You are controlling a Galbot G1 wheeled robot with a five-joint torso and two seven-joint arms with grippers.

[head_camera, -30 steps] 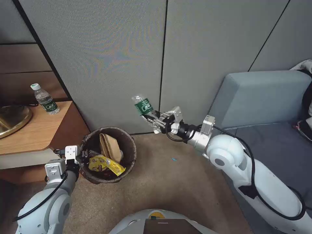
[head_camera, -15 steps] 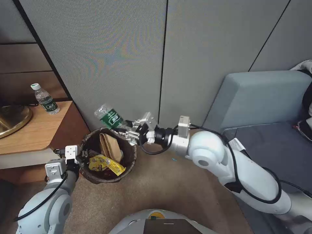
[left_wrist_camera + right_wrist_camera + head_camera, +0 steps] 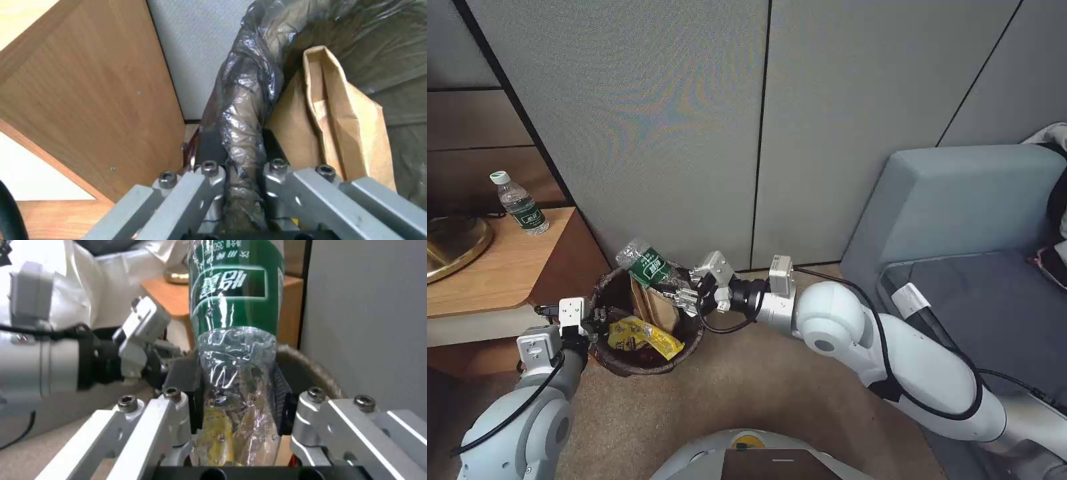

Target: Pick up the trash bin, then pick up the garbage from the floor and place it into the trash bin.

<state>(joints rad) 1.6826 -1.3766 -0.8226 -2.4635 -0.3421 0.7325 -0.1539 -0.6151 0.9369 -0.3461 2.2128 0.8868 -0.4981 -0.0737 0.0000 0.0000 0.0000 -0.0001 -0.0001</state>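
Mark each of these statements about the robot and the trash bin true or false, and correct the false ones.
1. The right gripper is shut on the green-labelled bottle. True.
2. The bottle lies on the carpet beside the bin. False: it is held in the air over the trash bin.
3. The left gripper clamps the bin's bag-covered rim. True.
4. The bin is empty. False: a brown paper bag and a yellow wrapper are inside.
5. A second bottle stands on the wooden side table. True.
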